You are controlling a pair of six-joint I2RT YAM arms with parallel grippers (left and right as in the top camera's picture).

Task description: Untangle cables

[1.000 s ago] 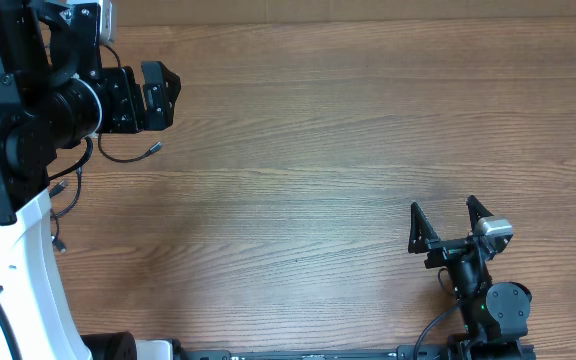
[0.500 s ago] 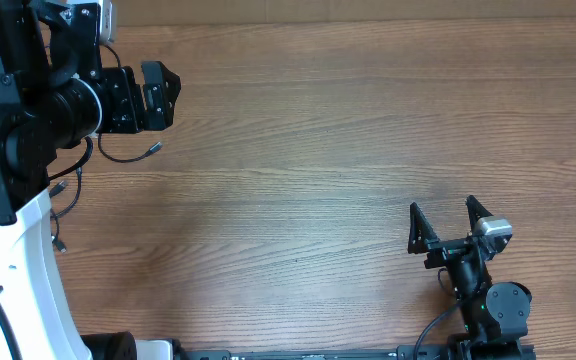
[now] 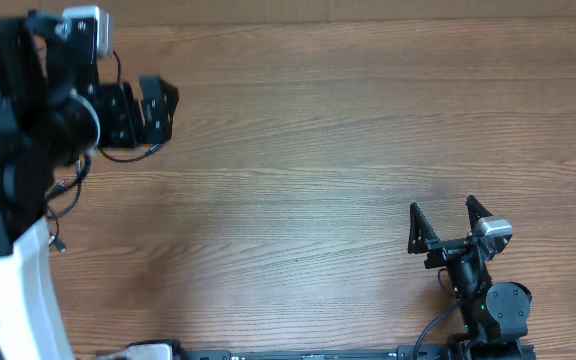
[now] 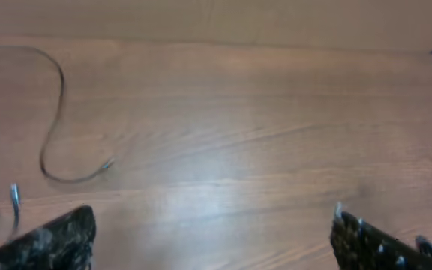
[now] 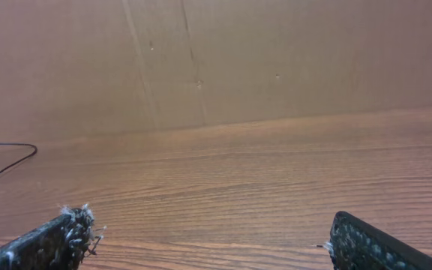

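1. Wood-grain counter (image 3: pixel 328 150) carried everything. The left fingers (image 3: pixel 164 97) served as the reference mark for all positions below.
2. Left fingers stood spread wide and held nothing. Their wrist view showed only bare counter in the gap.
3. Cables (image 3: pixel 60 195) were thin black cords lying on the counter close behind the left fingers, mostly alongside the left arm (image 3: pixel 28 150), which hid part of them from above.
4. One looped cable (image 4: pixel 51 112) curved just ahead of the left fingers, off to one side, and ended in a small silvery plug (image 4: pixel 107 163). Two more plug ends showed at the edge of that view, but they were blurred. Could not tell whether the cords were knotted together where the arm covered them. The loop itself looked free of the others.
5. Right fingers (image 3: pixel 419 226) sat well apart from the left fingers, across the counter. They were also spread open and empty.
6. Judged step: a retreat, with the left fingers starting back toward the front edge, high above the counter, and nothing grasped yet.
7. Judged next move: draw the left fingers back from the looped cable to the front edge, still open. A cord that thin, lying flat on wood, needs the tips right down at the surface. The cable stays where it lies. The right fingers looked too far off to help without a long reach.
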